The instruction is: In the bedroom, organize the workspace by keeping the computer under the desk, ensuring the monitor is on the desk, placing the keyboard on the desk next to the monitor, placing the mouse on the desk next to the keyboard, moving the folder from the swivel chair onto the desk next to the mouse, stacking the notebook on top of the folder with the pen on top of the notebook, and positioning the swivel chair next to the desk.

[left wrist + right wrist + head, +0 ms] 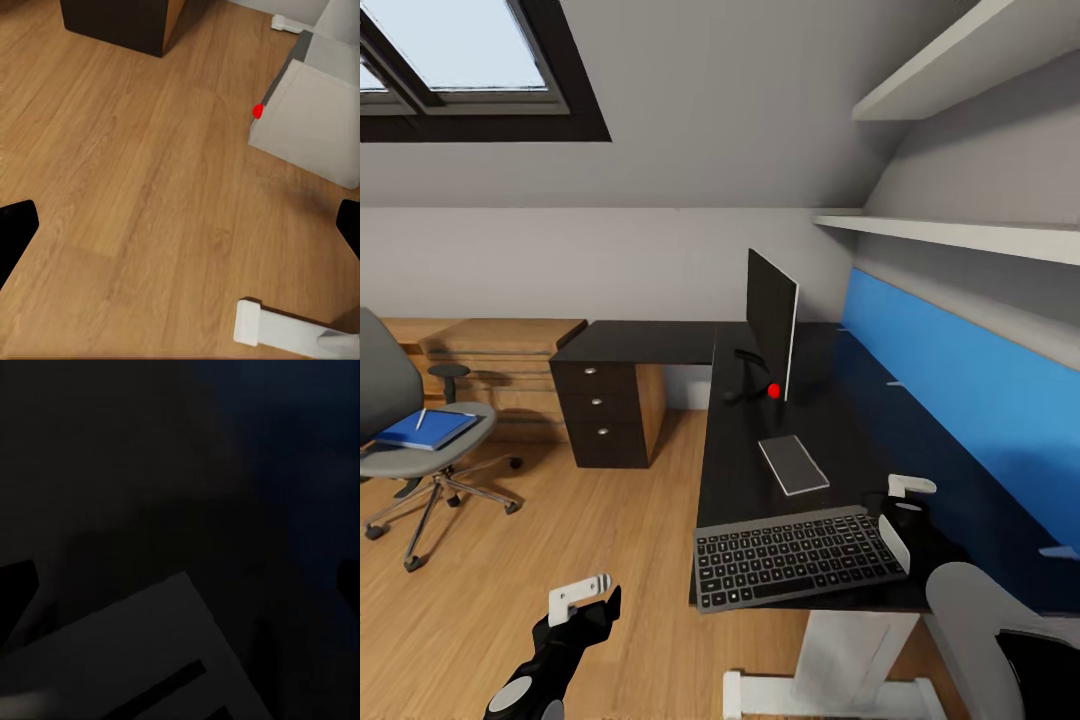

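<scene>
Surface [745, 470]: black, keyboard [798, 556] overhanging its near edge, just beside right gripper [900, 510].
Right gripper: grip unreadable.
Risk: a nudge tips the keyboard off.

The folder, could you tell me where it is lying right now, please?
In the head view the folder lies on the seat of the swivel chair at far left, well apart from the desk, with the pen on it.

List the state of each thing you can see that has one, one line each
Monitor: upright on the desk.
Keyboard: flat at desk's front edge.
Notebook: flat on desk.
Folder: on chair seat, pen on top.
Drawers: closed.
Left gripper: open, empty.
Right gripper: cannot tell.
</scene>
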You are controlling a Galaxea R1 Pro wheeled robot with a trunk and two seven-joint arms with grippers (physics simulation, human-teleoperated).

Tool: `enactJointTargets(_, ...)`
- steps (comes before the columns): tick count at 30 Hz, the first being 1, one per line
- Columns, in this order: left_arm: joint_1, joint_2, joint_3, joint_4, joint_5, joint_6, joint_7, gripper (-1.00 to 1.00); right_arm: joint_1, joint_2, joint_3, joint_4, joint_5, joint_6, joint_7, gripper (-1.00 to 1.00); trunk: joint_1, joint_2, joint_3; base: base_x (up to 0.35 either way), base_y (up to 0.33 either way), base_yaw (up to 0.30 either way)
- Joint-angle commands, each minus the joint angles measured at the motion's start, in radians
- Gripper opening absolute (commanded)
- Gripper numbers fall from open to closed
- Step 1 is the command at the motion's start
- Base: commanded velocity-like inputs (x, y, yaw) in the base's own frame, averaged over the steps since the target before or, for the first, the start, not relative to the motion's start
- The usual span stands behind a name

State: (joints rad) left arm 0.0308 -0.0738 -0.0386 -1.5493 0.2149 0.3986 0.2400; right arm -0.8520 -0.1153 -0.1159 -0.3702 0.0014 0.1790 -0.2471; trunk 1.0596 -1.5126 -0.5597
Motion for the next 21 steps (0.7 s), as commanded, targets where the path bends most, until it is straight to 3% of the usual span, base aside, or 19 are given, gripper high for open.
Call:
enactJointTargets(1,0.0,0.0,-0.001,-0.002,0.011,0.003,0.008,1.0,0.001,0.0,-0.002,0.002,-0.009,0.005,-0.001,1.0,0.0,0.0,-0.001,-0.053,0.0,0.0)
enactJointTargets(12,0.0,0.0,-0.001,-0.002,0.011,0.005,0.008,1.0,0.001,0.0,-0.002,0.002,-0.009,0.005,-0.001,1.0,0.0,0.0,-0.001,-0.145,0.0,0.0)
enactJointTargets(21,0.0,0.0,-0.001,-0.002,0.011,0.005,0.008,1.0,0.001,0.0,-0.002,0.002,-0.009,0.005,0.0,1.0,0.0,0.0,-0.001,-0.02,0.0,0.0)
